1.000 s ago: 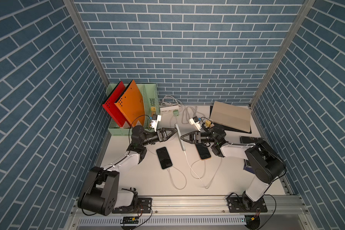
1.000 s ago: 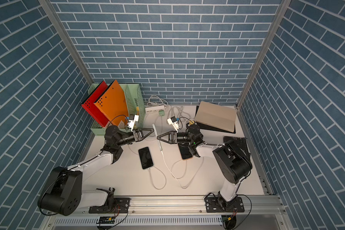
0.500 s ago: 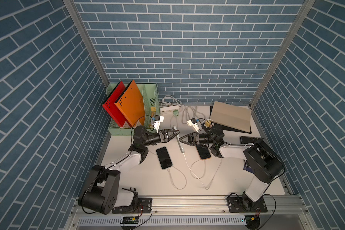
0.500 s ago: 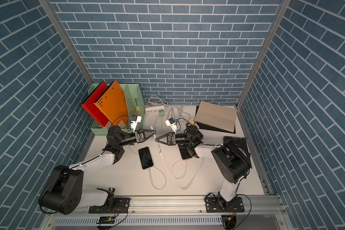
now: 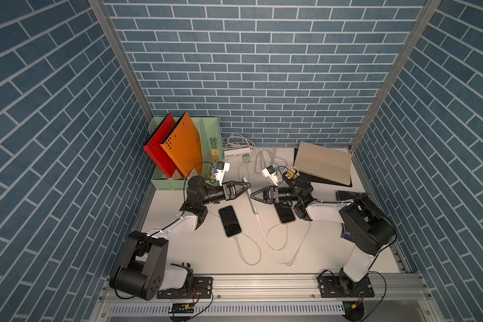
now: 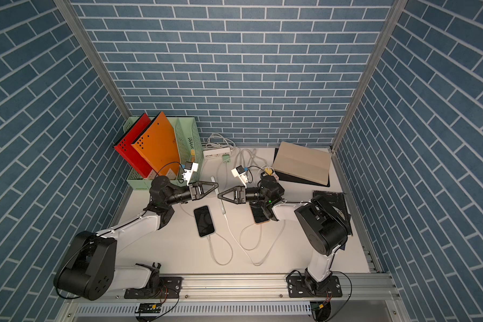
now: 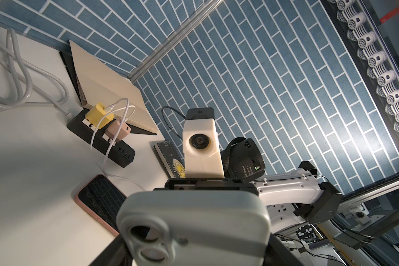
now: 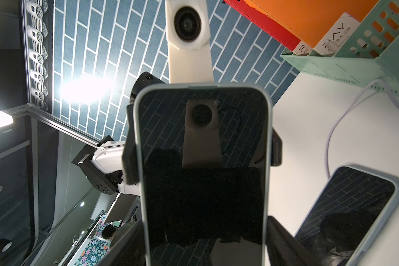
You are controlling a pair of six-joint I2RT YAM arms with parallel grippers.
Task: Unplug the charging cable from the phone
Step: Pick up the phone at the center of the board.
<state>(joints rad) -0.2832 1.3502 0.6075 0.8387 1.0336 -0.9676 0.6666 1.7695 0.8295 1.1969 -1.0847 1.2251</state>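
A phone [image 5: 250, 195] in a pale grey case hangs edge-on above the table in both top views, held between my two arms. My left gripper [image 5: 248, 186] is shut on its sides from the left; its fingers [image 8: 130, 159] clasp the case in the right wrist view. My right gripper [image 5: 253, 196] grips it from the right, with the dark screen [image 8: 203, 161] facing that wrist camera. The left wrist view shows the phone's back [image 7: 194, 218] and lenses. The white charging cable [image 5: 263, 232] runs from the phone's near end down to a loop on the table.
A black phone [image 5: 229, 221] with its own cable lies left of centre. A pink-cased phone [image 5: 284, 216] lies under my right arm. At the back stand a green file rack [image 5: 179, 184], a white power strip [image 5: 236, 153], a beige notebook [image 5: 322, 163], and a black power strip [image 7: 101, 140] with chargers.
My left gripper has closed on the raised phone. The right gripper and phone have hardly moved.
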